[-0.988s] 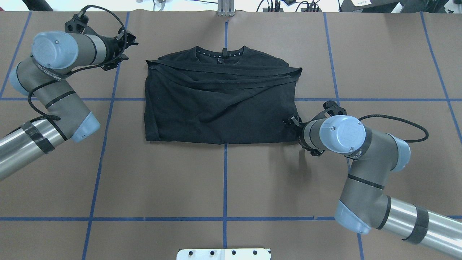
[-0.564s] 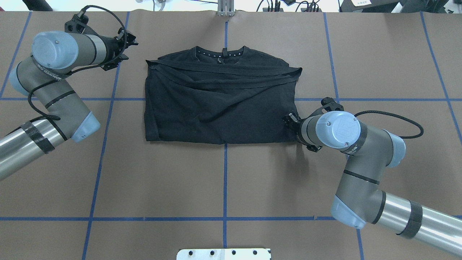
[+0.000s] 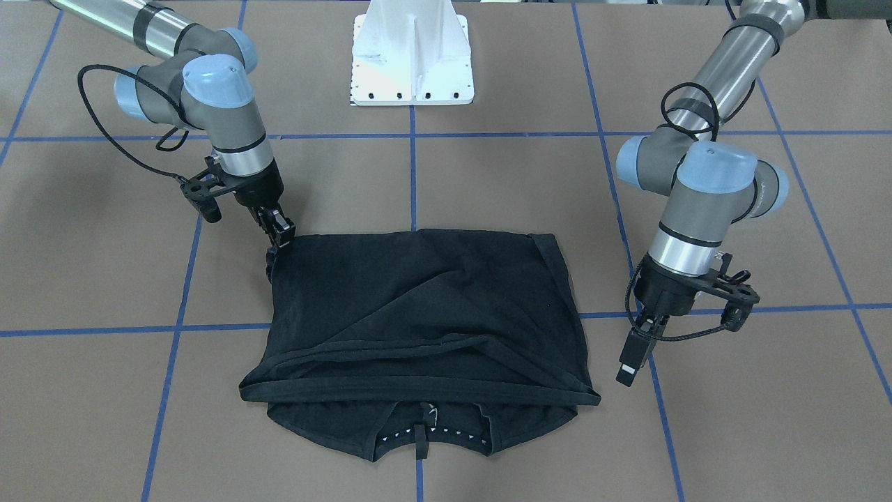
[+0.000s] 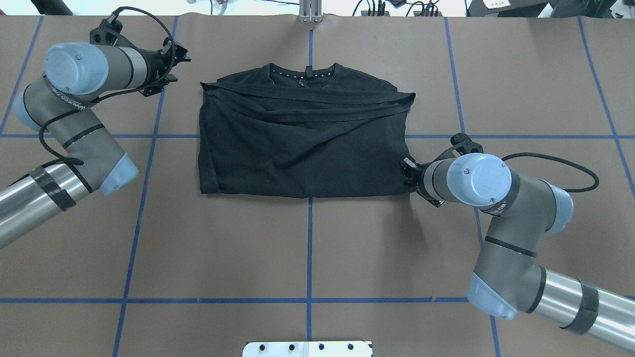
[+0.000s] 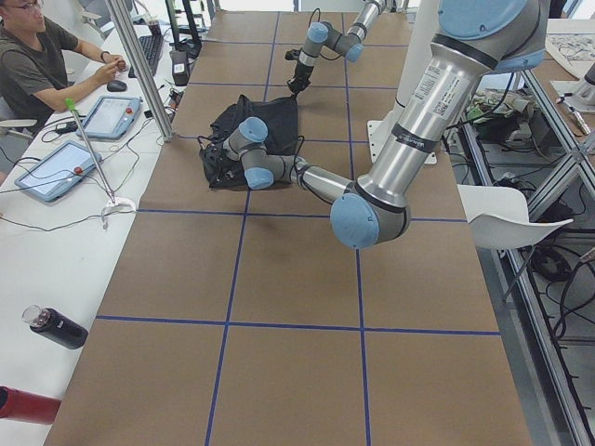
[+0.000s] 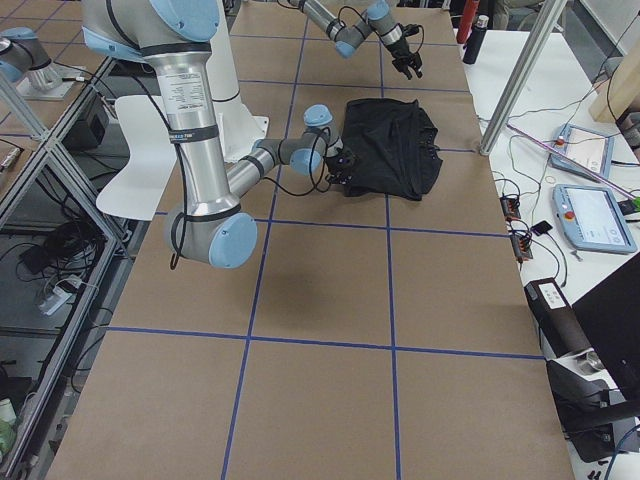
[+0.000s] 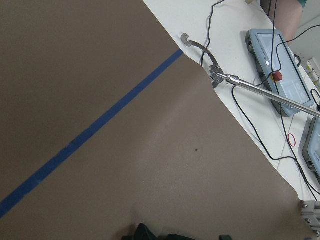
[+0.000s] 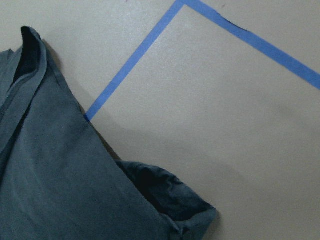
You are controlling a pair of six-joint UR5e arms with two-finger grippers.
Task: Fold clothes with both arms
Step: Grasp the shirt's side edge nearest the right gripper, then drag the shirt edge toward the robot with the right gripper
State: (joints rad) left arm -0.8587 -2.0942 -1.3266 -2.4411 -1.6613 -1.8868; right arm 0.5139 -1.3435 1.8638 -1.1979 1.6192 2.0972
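The black T-shirt lies folded flat in the middle of the table, its white-dotted collar at the far edge. It also shows in the front view and the right wrist view. The chest print is hidden. My right gripper sits low at the shirt's near right corner, fingertips touching the cloth edge in the front view. It is nearly shut. My left gripper hangs empty above bare table, left of the shirt's far left corner, and looks open.
The white pedestal base stands at the robot's side of the table. Blue tape lines cross the brown cover. Beyond the far edge are a metal post, a seated operator and tablets.
My right gripper first moved slightly away from the robot, then drew back to the right, off the shirt's corner to its edge. The shirt and the left arm stayed still.
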